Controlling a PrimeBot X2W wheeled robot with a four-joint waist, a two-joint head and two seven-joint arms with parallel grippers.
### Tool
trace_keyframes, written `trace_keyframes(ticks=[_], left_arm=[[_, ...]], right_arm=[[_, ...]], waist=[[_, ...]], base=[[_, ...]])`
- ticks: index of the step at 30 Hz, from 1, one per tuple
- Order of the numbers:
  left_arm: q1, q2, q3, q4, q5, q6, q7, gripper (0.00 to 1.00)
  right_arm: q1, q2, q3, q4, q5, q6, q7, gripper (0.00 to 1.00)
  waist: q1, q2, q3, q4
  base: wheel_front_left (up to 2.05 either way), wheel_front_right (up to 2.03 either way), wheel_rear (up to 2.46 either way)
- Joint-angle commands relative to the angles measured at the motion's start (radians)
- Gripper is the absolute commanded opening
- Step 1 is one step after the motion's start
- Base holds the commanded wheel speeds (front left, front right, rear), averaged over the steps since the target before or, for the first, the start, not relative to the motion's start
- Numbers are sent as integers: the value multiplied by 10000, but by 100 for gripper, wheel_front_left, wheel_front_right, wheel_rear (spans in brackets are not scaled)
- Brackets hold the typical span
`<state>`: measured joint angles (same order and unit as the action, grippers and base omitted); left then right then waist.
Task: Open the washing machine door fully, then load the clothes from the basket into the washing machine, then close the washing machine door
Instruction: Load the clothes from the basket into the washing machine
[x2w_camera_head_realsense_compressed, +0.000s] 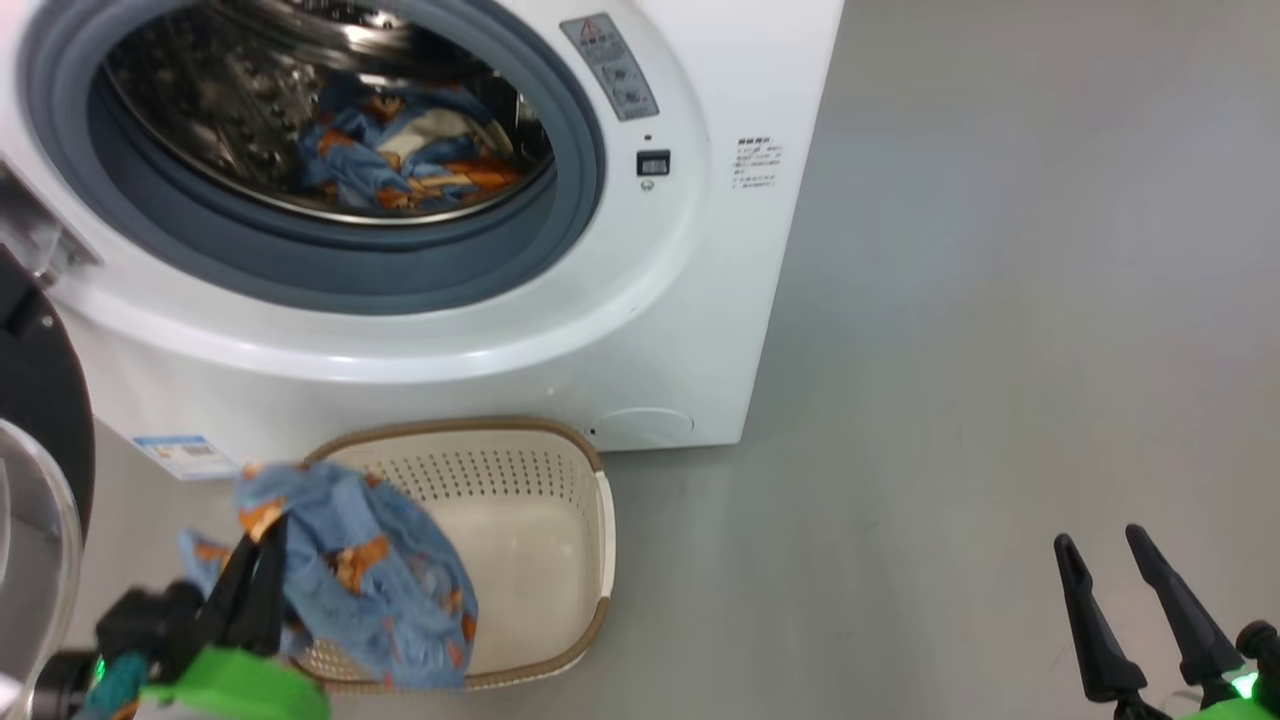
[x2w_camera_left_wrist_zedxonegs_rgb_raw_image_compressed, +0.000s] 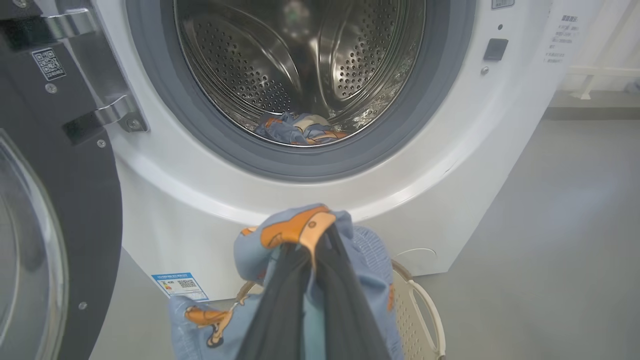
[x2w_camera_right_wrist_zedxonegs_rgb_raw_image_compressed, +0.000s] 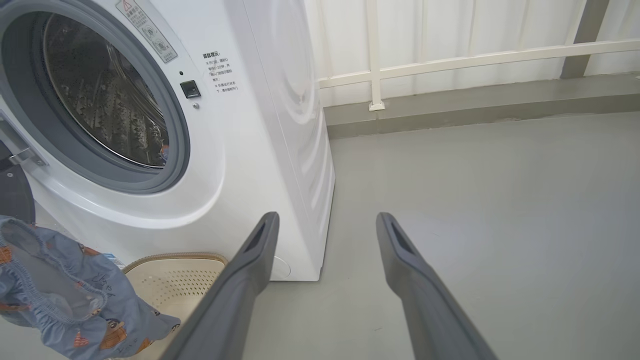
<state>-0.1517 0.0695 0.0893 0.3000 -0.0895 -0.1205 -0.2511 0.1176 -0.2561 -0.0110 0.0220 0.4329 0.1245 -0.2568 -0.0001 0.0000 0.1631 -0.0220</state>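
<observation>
In the head view, the big white front-loading washing machine fills the upper left of the frame. Its large round glossy black door is swung open at the left edge. The small cream-white perforated plastic basket with a brown rim sits on the grey floor, just below the machine's front. Your left gripper, at the lower left, is clamped on a light blue garment printed with orange-brown bears. The garment hangs over the basket's near-left corner. Your right gripper, at the lower right, has its two dark fingers spread apart and holds nothing. A bundle of matching blue and orange clothes lies low in the steel drum. The step in hand looks like carrying the held garment into the drum. To do it well, lift until the hanging cloth clears the basket rim. Then bring it over the grey rubber gasket and reach well inside before letting go, so no hem drapes across the lip. Keep away from the door hinge on the left. By count there is one machine, one door, one basket, two grippers and one held garment. How many pieces make up the drum bundle cannot be told. The part of the basket's floor that shows is bare.
</observation>
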Motion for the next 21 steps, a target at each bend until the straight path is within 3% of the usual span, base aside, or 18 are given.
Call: trace_keyframes(ticks=[1, 12, 21], left_arm=[[205, 177, 436, -508, 71, -10, -106, 0], [1840, -115, 749, -1970, -13, 316, -107, 0], [1294, -171, 588, -2025, -194, 289, -107, 0]], right_arm=[[115, -183, 156, -227, -93, 62, -49, 100], [611, -54, -39, -295, -163, 62, -49, 100], [531, 18, 14, -381, -157, 62, -49, 100]], waist=[[1, 0, -224, -76], [1, 0, -631, -148], [1, 0, -333, -167]], base=[[0, 0, 0], [0, 0, 0], [0, 0, 0]])
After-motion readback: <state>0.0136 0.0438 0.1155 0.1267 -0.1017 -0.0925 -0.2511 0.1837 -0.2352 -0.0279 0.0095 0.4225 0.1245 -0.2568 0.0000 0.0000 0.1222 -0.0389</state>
